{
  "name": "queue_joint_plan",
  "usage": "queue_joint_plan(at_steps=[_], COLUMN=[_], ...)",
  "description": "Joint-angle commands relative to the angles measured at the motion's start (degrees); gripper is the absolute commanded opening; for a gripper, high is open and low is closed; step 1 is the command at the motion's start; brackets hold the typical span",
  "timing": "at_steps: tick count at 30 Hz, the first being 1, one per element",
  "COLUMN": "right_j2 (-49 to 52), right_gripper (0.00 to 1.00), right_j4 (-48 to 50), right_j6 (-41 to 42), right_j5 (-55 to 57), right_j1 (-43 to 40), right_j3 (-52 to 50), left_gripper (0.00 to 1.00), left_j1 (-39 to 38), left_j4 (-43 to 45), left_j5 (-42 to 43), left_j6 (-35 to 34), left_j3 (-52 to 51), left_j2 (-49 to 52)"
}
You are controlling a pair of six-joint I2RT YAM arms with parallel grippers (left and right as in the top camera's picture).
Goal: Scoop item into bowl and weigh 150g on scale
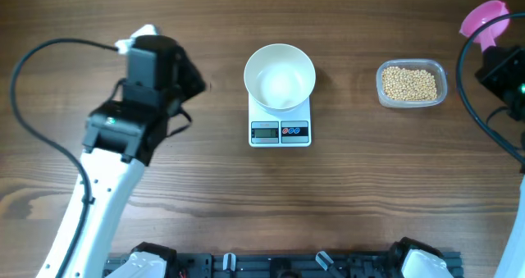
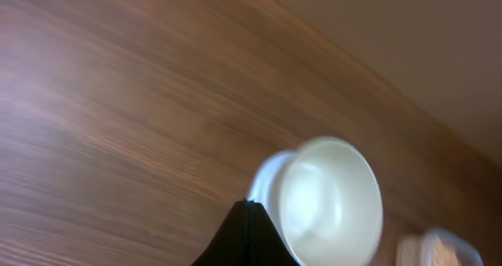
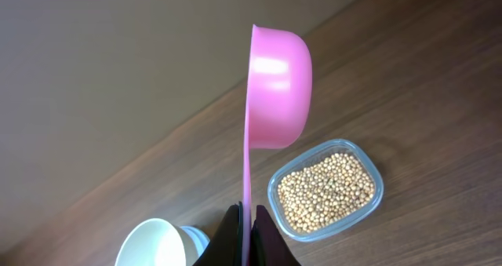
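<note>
Right fingers (image 3: pixel 265 238) clenched on pink scoop (image 3: pixel 276 85) handle, near tub (image 3: pixel 376 172) of beans (image 3: pixel 325 191); left fingers (image 2: pixel 245 235) clenched empty, left of bowl (image 1: pixel 280 77) on scale (image 1: pixel 280 133).

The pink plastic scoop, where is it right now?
In the overhead view the pink plastic scoop is at the top right edge, its handle pinched in the right gripper, beyond and right of the clear plastic tub of tan beans.

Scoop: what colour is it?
Pink. The scoop shows best in the right wrist view.
</note>
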Motion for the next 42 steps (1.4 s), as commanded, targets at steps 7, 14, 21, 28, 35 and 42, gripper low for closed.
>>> queue_joint_plan(at_steps=[7, 14, 21, 28, 35, 42], right_j2=[3.2, 8.0, 11.3, 11.7, 12.5, 12.2], right_gripper=[0.05, 0.04, 0.04, 0.04, 0.04, 0.04], right_j4=[0.3, 6.9, 13.8, 15.1, 0.8, -11.4], right_j6=[-0.5, -1.0, 1.8, 2.0, -8.1, -25.4], right_j5=[4.6, -0.1, -3.5, -3.9, -4.1, -2.4], right_j1=[-5.7, -6.0, -6.3, -7.5, -7.4, -4.4], right_j3=[1.5, 1.5, 1.5, 1.5, 1.5, 1.6], left_gripper=[0.04, 1.00, 1.00, 1.00, 1.00, 1.00], left_j1=[8.6, 13.0, 18.4, 20.6, 20.6, 20.6], left_j4=[1.1, 6.0, 6.5, 4.8, 4.7, 2.0], left_j5=[-13.1, -15.0, -15.3, -13.5, -13.4, -13.4], left_j6=[-1.2, -5.6, -14.8, -14.8, -14.8, -14.8], left_j3=[0.3, 0.3, 0.3, 0.3, 0.3, 0.3], left_j2=[3.0, 4.9, 6.3, 6.3, 6.3, 6.3])
